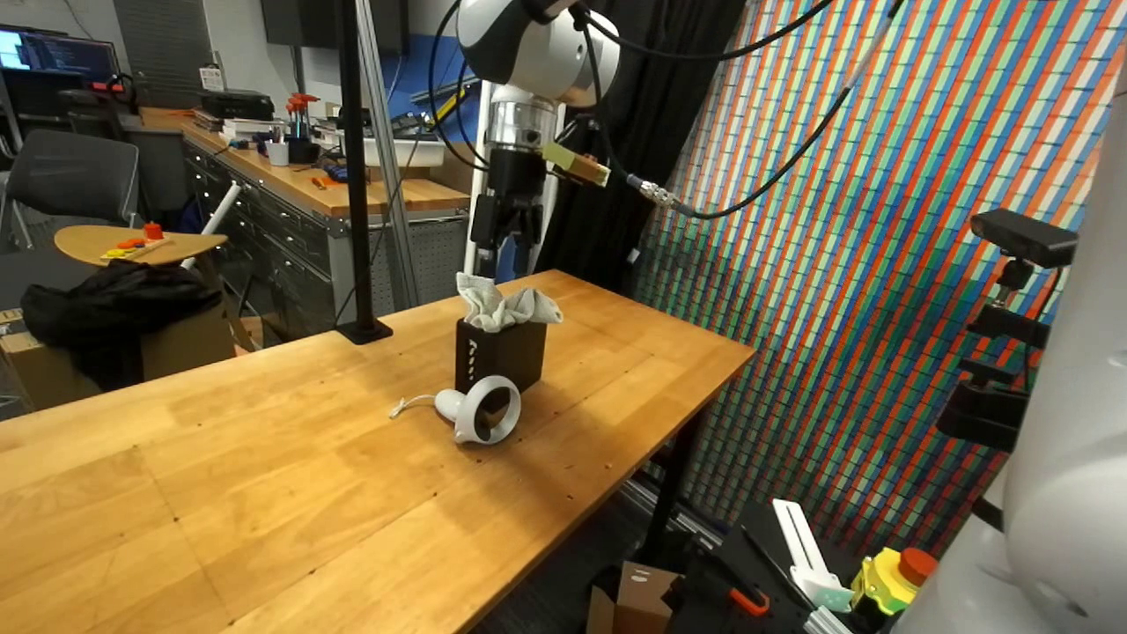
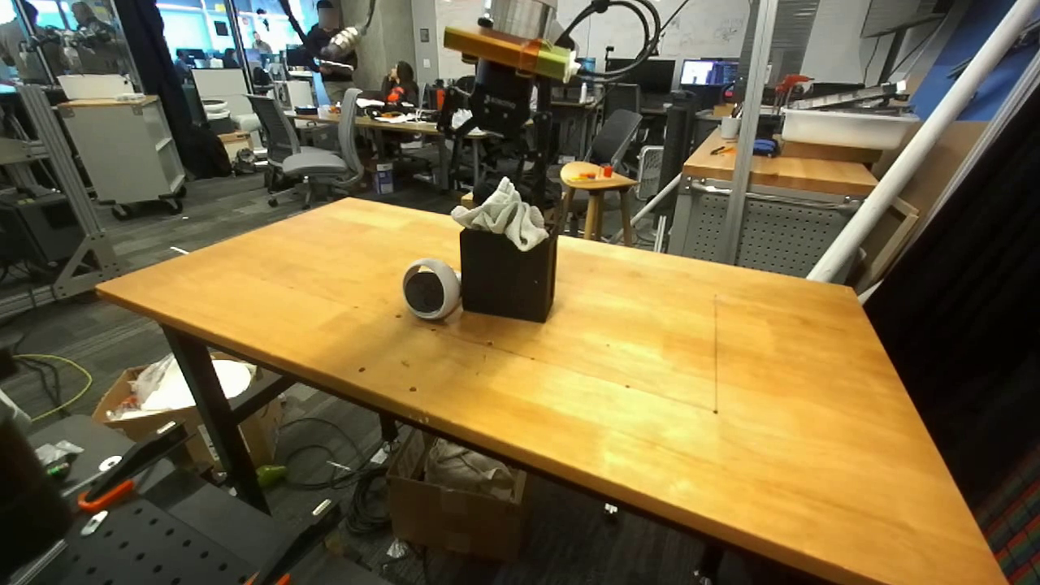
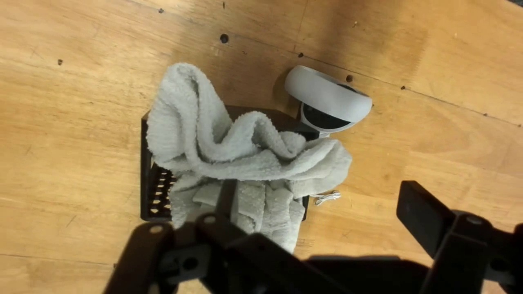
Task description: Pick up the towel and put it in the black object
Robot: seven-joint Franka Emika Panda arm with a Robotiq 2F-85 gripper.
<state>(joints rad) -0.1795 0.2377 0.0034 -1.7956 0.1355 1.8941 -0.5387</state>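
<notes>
- Wrist view: fingers (image 3: 425,216) spread apart, gripping nothing.
- The towel (image 3: 249,161) sits partly inside the black container (image 2: 505,278), folds poking out.
- Likely nearly done; perhaps tucking left.

One towel (image 3: 245,161); one black box (image 2: 508,276); one white controller (image 3: 329,96)

wrist view | black box (image 3: 144,179): inside mostly hidden | pincer (image 3: 320,190): cropped
</notes>
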